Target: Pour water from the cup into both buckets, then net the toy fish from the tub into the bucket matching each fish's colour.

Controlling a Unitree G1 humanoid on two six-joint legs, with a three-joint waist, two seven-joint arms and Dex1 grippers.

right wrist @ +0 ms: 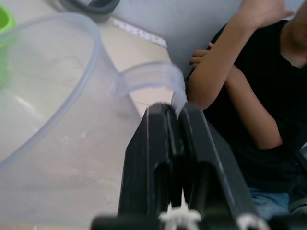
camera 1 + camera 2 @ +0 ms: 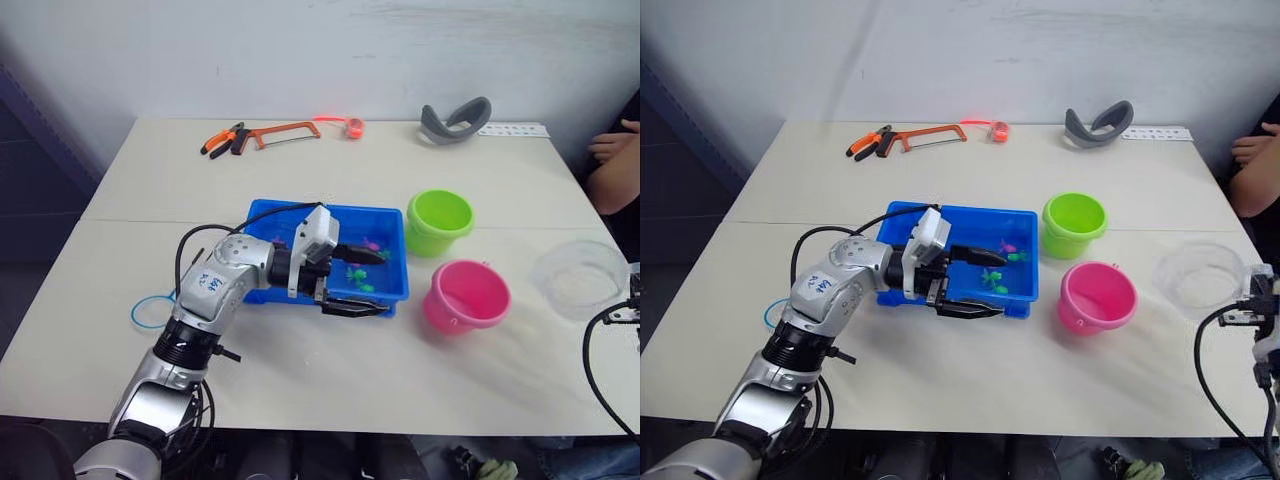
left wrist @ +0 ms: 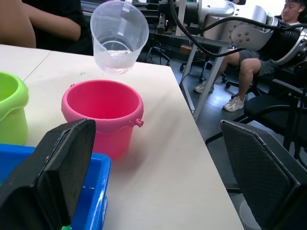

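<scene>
Your right claw [image 1: 175,124] is pinching the cup [image 2: 580,278] by its handle, near the pink bucket [image 2: 466,296], probably for pouring. Your left claw [image 2: 357,282] is spreading over the tub [image 2: 262,212] (fish [image 2: 354,272] inside); the net [image 2: 150,310] is lying beside that arm.

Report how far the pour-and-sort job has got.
Done: nothing I can confirm; water in the pink bucket or green bucket cannot be told. In hand: the right gripper pinches the cup by its handle. Left: all netting; fish lie in the tub, left gripper open beside them.
</scene>
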